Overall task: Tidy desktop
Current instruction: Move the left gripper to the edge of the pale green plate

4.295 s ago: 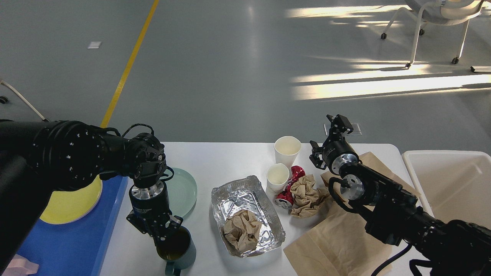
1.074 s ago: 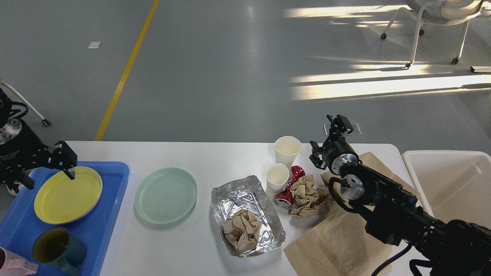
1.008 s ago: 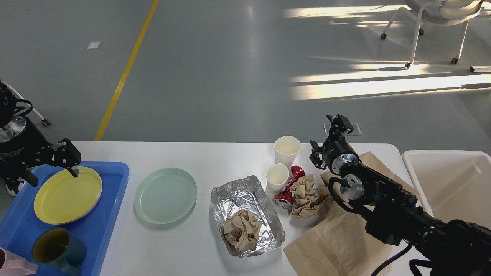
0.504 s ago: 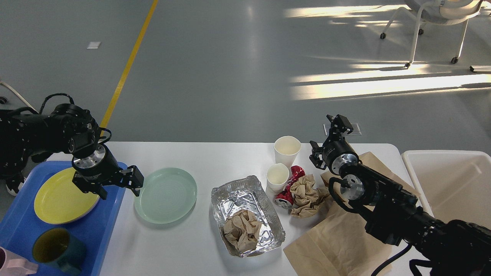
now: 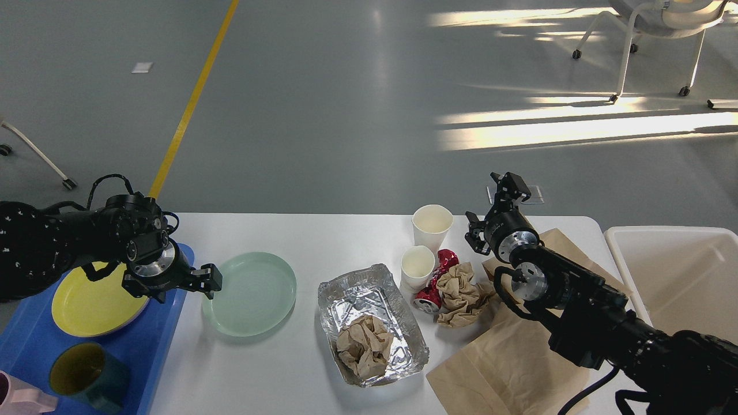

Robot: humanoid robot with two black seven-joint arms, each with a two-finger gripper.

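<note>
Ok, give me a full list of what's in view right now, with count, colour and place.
desktop: 1, white, spans the view
tray: 1, blue, left end
yellow plate: 1, on the tray
mugs: 2, dark teal and pink, tray's near end
green plate: 1, pale green, on the desktop beside the tray
foil container: 1, silver, centre, crumpled brown paper inside
paper cups: 2, white, right of centre
can: 1, red, crushed, by the cups
paper wad: 1, brown, beside the can
paper bag: 1, brown, flat, right side
bin: 1, white, far right
chair: 1, white, background
left gripper: black, open, fingers at the green plate's left rim
right gripper: black, by the cups
</note>
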